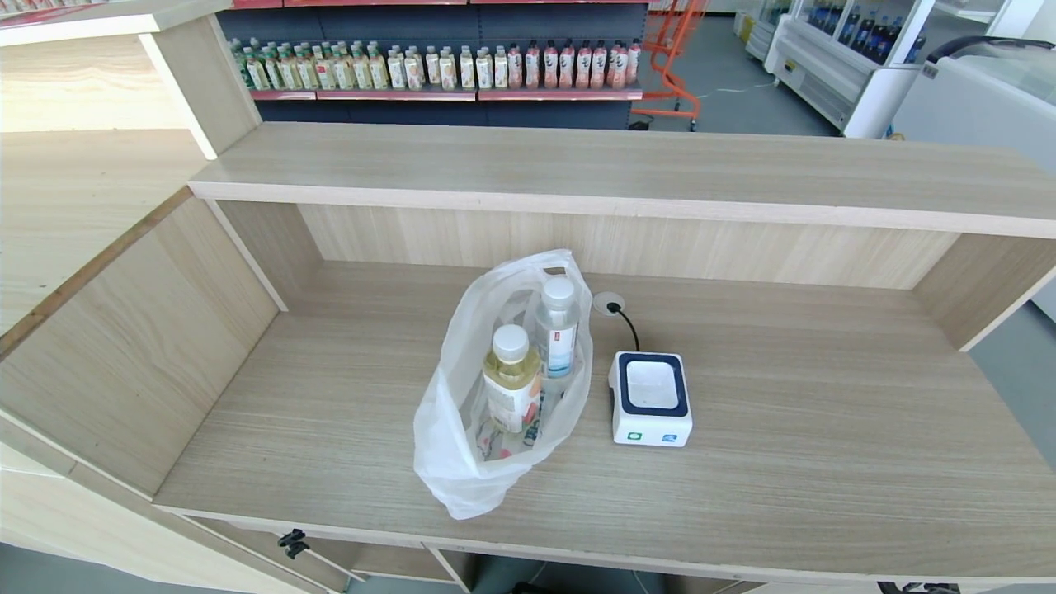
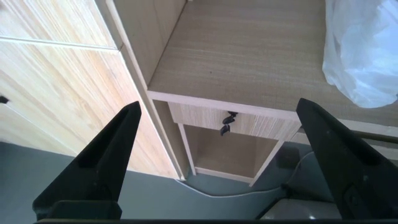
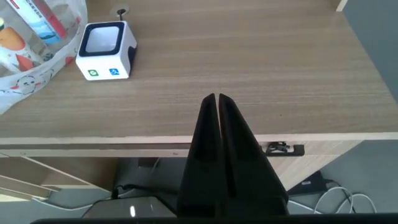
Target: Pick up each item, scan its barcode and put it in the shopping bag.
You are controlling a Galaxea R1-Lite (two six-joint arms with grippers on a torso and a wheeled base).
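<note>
A translucent white shopping bag [image 1: 462,429] stands on the wooden counter [image 1: 792,412], left of the scanner. Inside it stand a yellow drink bottle [image 1: 511,379] and a clear water bottle [image 1: 558,330], both white-capped and upright. The white scanner [image 1: 650,398] with its dark-framed window sits just right of the bag; it appears too in the right wrist view as the scanner [image 3: 106,50] beside the bag [image 3: 37,56]. My left gripper [image 2: 217,124] is open, off the counter's front left corner, with the bag [image 2: 360,56] farther off. My right gripper [image 3: 216,99] is shut and empty at the counter's front edge.
A raised shelf [image 1: 627,173] runs along the back of the counter, with wooden side walls [image 1: 140,346] on both ends. The scanner's cable [image 1: 627,323] goes into a hole behind it. Drawer handles [image 2: 227,122] sit under the front edge. Store shelves of bottles [image 1: 437,66] stand beyond.
</note>
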